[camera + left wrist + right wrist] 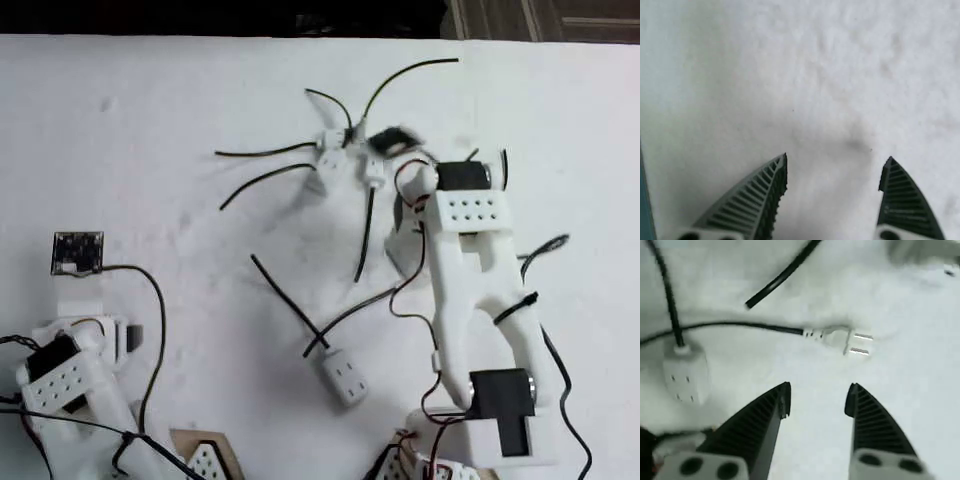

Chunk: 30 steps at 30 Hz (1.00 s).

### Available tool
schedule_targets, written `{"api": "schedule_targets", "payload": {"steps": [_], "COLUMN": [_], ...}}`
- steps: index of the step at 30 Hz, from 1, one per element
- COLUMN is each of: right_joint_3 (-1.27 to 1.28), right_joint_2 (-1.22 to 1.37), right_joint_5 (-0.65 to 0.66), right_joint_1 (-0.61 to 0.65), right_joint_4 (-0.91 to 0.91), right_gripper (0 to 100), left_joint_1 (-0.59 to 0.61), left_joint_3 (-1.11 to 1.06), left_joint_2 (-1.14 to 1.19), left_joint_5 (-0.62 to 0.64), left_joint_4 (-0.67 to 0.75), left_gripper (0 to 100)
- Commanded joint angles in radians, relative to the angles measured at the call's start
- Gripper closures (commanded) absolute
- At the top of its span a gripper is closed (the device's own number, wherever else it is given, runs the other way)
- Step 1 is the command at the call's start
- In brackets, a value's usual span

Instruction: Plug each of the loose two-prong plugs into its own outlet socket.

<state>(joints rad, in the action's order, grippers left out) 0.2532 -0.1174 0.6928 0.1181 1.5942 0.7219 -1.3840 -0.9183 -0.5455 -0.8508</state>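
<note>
Looks barely begun, with right end effector (818,390) released and empty near a loose plug (845,340) lying unplugged on the bench (150,120), socket block (345,378) at lower centre of the high view unfilled, left end effector (836,165) released over bare bench at lower left.

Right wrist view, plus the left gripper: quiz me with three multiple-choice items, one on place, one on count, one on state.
1. Relative to the right gripper, the white plug is: A clamped in it; B loose on the table ahead of it; C behind it.
2. Its prongs number: A one; B three; C two.
3. The left gripper is: A open; B shut empty; C shut on the plug.
B: it lies free, ungripped. C: two metal prongs show. A: its fingers stand well apart.
</note>
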Motion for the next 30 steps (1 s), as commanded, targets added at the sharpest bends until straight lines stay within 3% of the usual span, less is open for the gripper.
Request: {"api": "schedule_targets", "payload": {"steps": [1,4,8,11,14,22,30], "right_joint_3": [0.04,0.127,0.253,0.351,0.411,0.428,0.569], "right_joint_2": [-0.045,-0.045,-0.044,-0.044,-0.045,-0.042,-0.042], "right_joint_5": [0.43,0.54,0.628,0.712,0.761,0.806,0.802], "right_joint_1": [0.008,0.008,-0.013,-0.038,-0.061,-0.108,-0.076], "right_joint_4": [0.053,-0.015,-0.254,-0.423,-0.47,-0.475,-0.69], "right_gripper": [82.7,79.6,75.4,75.3,76.6,77.1,77.1], "left_joint_1": [0.007,0.007,0.007,0.007,0.007,0.007,0.007], "left_joint_3": [0.003,0.003,0.003,0.003,0.002,0.002,0.002], "left_joint_2": [-0.028,-0.028,-0.028,-0.028,-0.028,-0.028,-0.028], "left_joint_5": [0.014,0.014,0.014,0.014,0.014,0.014,0.014], "left_joint_4": [0.017,0.017,0.017,0.017,0.017,0.017,0.017], "left_gripper": [70,70,70,70,70,70,70]}}
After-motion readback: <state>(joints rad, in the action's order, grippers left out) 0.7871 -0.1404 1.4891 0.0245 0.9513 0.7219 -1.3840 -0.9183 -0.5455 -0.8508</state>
